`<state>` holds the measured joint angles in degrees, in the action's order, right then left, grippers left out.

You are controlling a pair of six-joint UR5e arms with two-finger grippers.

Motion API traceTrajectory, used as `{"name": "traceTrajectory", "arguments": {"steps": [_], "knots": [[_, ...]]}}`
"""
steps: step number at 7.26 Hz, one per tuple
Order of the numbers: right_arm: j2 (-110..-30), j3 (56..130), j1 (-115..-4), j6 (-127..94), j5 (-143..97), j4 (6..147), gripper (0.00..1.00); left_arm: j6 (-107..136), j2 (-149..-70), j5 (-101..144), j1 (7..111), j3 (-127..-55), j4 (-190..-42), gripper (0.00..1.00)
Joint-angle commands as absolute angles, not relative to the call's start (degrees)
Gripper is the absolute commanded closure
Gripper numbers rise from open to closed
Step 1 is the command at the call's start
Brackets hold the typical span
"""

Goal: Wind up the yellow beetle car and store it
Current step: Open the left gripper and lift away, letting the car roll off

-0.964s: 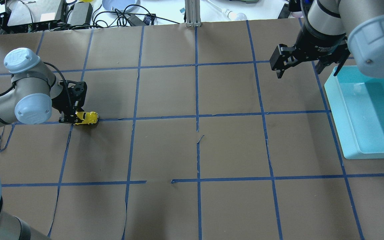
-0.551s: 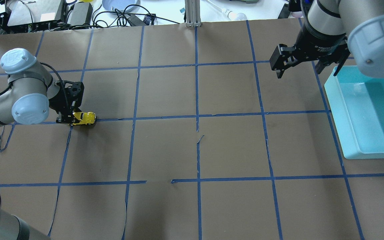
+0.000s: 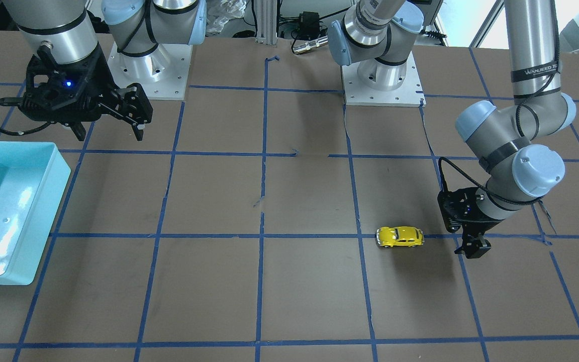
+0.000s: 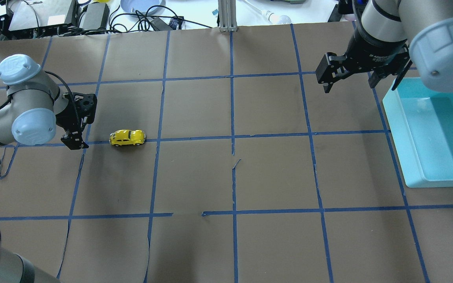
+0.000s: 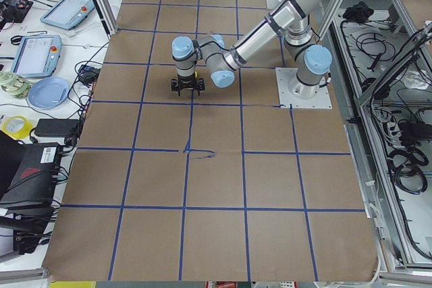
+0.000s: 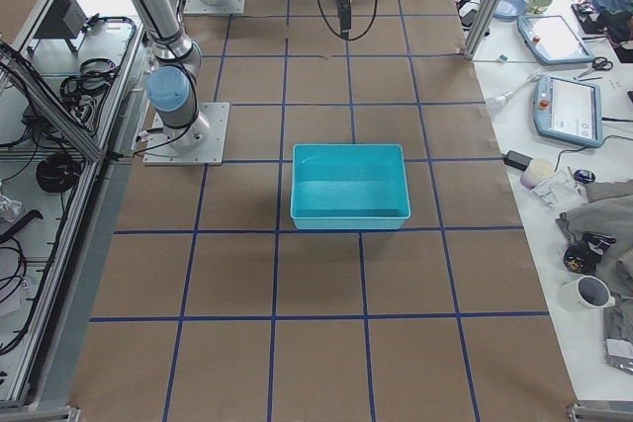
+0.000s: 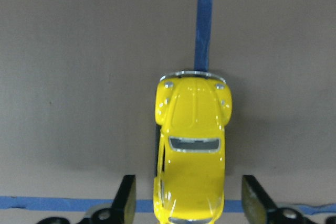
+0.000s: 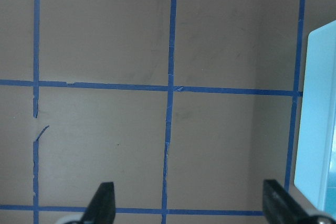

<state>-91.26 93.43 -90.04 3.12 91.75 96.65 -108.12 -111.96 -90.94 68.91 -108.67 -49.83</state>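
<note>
wheels down on a blue tape line point(image 4: 195, 138), the yellow beetle car point(image 4: 127, 137) sits well apart from the turquoise bin point(image 4: 401, 137), nose pointing toward it. the left gripper point(image 4: 75, 142) hovers farther from the bin, near the car's tail, fingers spread and holding nothing. the right gripper point(image 3: 107, 131) hangs just beside the bin, spread wide and empty.

My overhead cam: behind robot, high, looking forward and down on table point(image 4: 273, 173); front cam: across table, facing robot bases point(image 3: 377, 83), steep down, so sides mirrored for me; both share yellow beetle car point(image 4: 127, 137) and teal bin point(image 4: 401, 145); left-end and right-end cams: high, far, looking along table from opposite ends; right-end one has bin mid-frame; left wrist cam: very near, straight down on car; right wrist cam: higher up, sees blue tape grid point(image 8: 170, 88) plus bin edge
</note>
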Motion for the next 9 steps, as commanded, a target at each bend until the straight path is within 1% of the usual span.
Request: {"name": "traceTrajectory", "arguments": {"steps": [1, 4, 5, 6, 8, 9], "knots": [[-91.23, 93.43, -90.0, 3.25, 91.76, 96.77, 0.0, -108.11, -111.8, -90.97, 68.99, -108.63, -49.83, 0.0], [-91.23, 93.43, -90.0, 3.43, 92.37, 96.68, 0.0, -107.15, -111.1, -90.1, 70.04, -108.55, -50.53, 0.0], [-91.23, 93.43, -90.0, 3.34, 92.37, 96.68, 0.0, -99.13, -108.57, -90.09, 72.05, -107.59, -52.97, 0.0], [-91.23, 93.43, -90.0, 3.77, 92.55, 95.81, 0.0, -93.57, -106.54, -90.17, 75.9, -104.18, -59.09, 0.0], [-90.7, 93.43, -89.56, 3.43, 92.64, 96.94, 0.0, -71.05, -103.2, -90.18, 82.41, -90.51, -75.51, 0.0], [-89.92, 93.51, -88.95, 3.6, 92.72, 96.33, 0.0, -62.92, -101.97, -90.09, 84.7, -84.87, -83.07, 0.0]]}}
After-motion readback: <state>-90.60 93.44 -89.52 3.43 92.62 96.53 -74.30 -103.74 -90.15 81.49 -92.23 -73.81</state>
